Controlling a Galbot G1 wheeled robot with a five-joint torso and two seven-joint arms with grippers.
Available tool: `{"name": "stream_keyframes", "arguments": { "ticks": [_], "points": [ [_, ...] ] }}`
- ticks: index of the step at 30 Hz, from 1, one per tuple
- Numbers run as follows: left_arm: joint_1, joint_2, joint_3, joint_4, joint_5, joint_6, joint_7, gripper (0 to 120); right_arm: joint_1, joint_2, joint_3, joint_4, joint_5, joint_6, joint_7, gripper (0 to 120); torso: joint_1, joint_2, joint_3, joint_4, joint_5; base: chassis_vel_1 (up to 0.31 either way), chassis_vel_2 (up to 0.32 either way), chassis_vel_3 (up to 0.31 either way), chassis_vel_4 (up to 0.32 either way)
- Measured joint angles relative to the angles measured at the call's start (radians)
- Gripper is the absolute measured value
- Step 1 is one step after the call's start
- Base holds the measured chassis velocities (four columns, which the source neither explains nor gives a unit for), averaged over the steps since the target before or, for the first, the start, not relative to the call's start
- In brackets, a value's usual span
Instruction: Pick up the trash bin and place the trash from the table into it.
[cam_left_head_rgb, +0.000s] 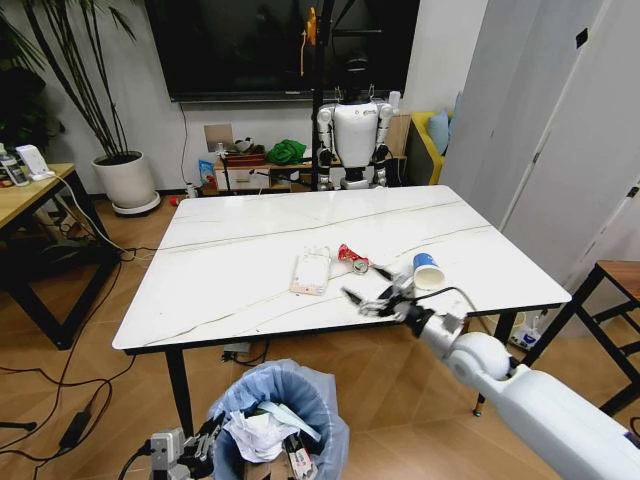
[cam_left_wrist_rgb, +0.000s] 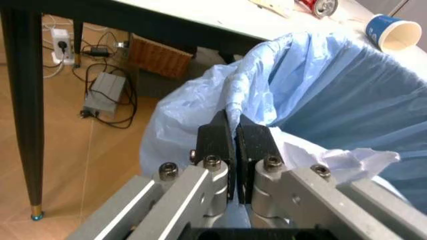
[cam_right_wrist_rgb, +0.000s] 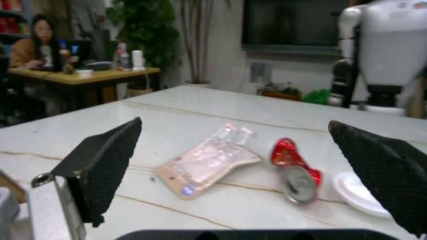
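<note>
1. Trash bin (cam_left_head_rgb: 285, 415), small, round, lined with a crinkly light blue plastic bag, at the head view's bottom centre, below the near edge of the white marble-look table (cam_left_head_rgb: 230, 250); crumpled white paper (cam_left_head_rgb: 252, 435) inside.
2. Left gripper (cam_left_wrist_rgb: 235, 142) clamped tight on the bag-covered bin rim.
3. Right gripper (cam_left_head_rgb: 372, 296) spread wide, low over the tabletop right of centre.
4. Clear plastic pack (cam_right_wrist_rgb: 207, 161), crushed red can (cam_right_wrist_rgb: 293, 170) and blue-and-white paper cup (cam_left_head_rgb: 427, 271) lying mid-table, beyond the fingers.
</note>
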Motion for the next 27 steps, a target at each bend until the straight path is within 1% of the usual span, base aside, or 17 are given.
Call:
{"name": "stream_keyframes", "arguments": {
  "ticks": [1,2,5,7,8,9,10,12,15,17,19,23,27],
  "points": [
    [0.000,0.000,0.000,0.000,0.000,0.000,0.000,0,0.000,0.000,0.000,0.000,0.000,0.000,0.000,100,0.000,0.000,0.000,0.0000,0.0000,0.000,0.000,0.000,0.000],
    [0.008,-0.004,-0.007,-0.004,0.003,0.000,0.005,0,-0.023,0.003,0.024,0.003,-0.007,-0.007,0.020,100,0.000,0.000,0.000,-0.0003,-0.0001,0.000,0.000,0.000,0.000],
    [0.049,-0.050,-0.034,-0.006,0.042,-0.004,0.023,0,-0.061,0.011,0.074,0.015,-0.034,-0.039,0.063,100,0.000,0.000,0.000,-0.0005,0.0002,0.000,0.000,0.000,0.000],
    [0.080,-0.085,-0.050,-0.006,0.065,-0.005,0.031,0,-0.056,0.012,0.079,0.018,-0.042,-0.054,0.083,100,0.000,0.000,0.000,-0.0002,0.0000,0.000,0.000,0.000,0.000],
    [0.080,-0.085,-0.050,-0.006,0.065,-0.005,0.031,0,-0.056,0.012,0.079,0.018,-0.042,-0.054,0.083,100,0.000,0.000,0.000,-0.0002,0.0000,0.000,0.000,0.000,0.000],
    [0.095,-0.100,-0.058,-0.006,0.077,-0.009,0.037,0,-0.050,0.012,0.080,0.020,-0.042,-0.063,0.094,100,0.000,0.000,0.000,0.0000,0.0001,0.000,0.000,0.000,0.000],
    [0.117,-0.121,-0.069,-0.006,0.094,-0.014,0.049,0,-0.042,0.012,0.081,0.027,-0.041,-0.080,0.113,100,0.000,0.000,0.000,0.0005,0.0002,0.000,0.000,0.000,0.000],
    [0.132,-0.141,-0.077,-0.006,0.111,-0.021,0.062,0,-0.036,0.017,0.085,0.038,-0.034,-0.113,0.148,100,0.000,0.000,0.000,0.0007,0.0000,0.000,0.000,0.000,0.000],
    [0.127,-0.148,-0.078,-0.006,0.115,-0.025,0.065,0,-0.038,0.025,0.091,0.037,-0.027,-0.128,0.163,100,0.000,0.000,0.000,0.0006,0.0000,0.000,0.000,0.000,0.000],
    [0.102,-0.144,-0.070,-0.001,0.108,-0.026,0.065,0,-0.054,0.036,0.101,0.027,-0.025,-0.130,0.175,100,0.000,0.000,0.000,-0.0001,0.0001,0.000,0.000,0.000,0.000],
    [0.085,-0.141,-0.061,-0.001,0.095,-0.026,0.062,0,-0.066,0.037,0.102,0.027,-0.018,-0.127,0.175,100,0.000,0.000,0.000,-0.0002,0.0000,0.000,0.000,0.000,0.000],
    [0.058,-0.130,-0.039,-0.001,0.080,-0.020,0.054,0,-0.069,0.020,0.079,0.030,-0.018,-0.106,0.170,100,0.000,0.000,0.000,-0.0001,0.0000,0.000,0.000,0.000,0.000],
    [0.031,-0.123,-0.016,0.005,0.063,-0.014,0.049,0,-0.038,0.009,0.034,0.035,-0.016,-0.100,0.167,100,0.000,0.000,0.000,-0.0002,-0.0003,0.000,0.000,0.000,0.000]
  ]
}}
